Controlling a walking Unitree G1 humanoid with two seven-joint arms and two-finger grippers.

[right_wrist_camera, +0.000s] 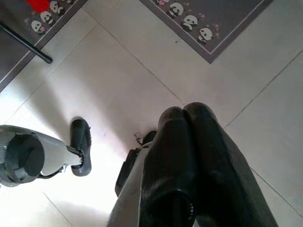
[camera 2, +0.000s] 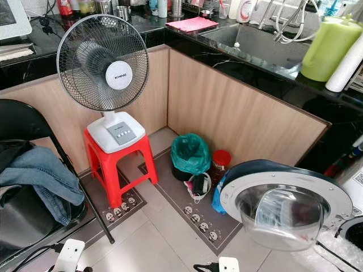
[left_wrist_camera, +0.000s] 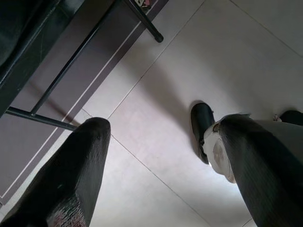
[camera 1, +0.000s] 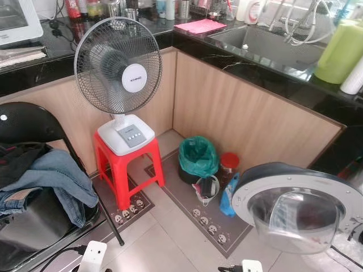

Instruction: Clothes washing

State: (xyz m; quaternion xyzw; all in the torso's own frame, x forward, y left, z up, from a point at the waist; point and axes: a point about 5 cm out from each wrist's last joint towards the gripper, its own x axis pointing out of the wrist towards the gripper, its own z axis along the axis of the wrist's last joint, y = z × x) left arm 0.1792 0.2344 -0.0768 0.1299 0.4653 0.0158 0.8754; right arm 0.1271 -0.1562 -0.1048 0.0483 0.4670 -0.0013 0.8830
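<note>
The left gripper (left_wrist_camera: 161,156) is hanging low over the floor, its two long black fingers (left_wrist_camera: 78,175) pointing downward and standing wide apart with pale tile showing between them. The right gripper (right_wrist_camera: 187,118) is likewise hanging down beside the body, its two long black fingers (right_wrist_camera: 173,156) pressing together along their length, tips touching. In the head views, the white wrist housings (camera 1: 92,256) of both arms are peeking up at the lower edge, left and right (camera 1: 252,265).
</note>
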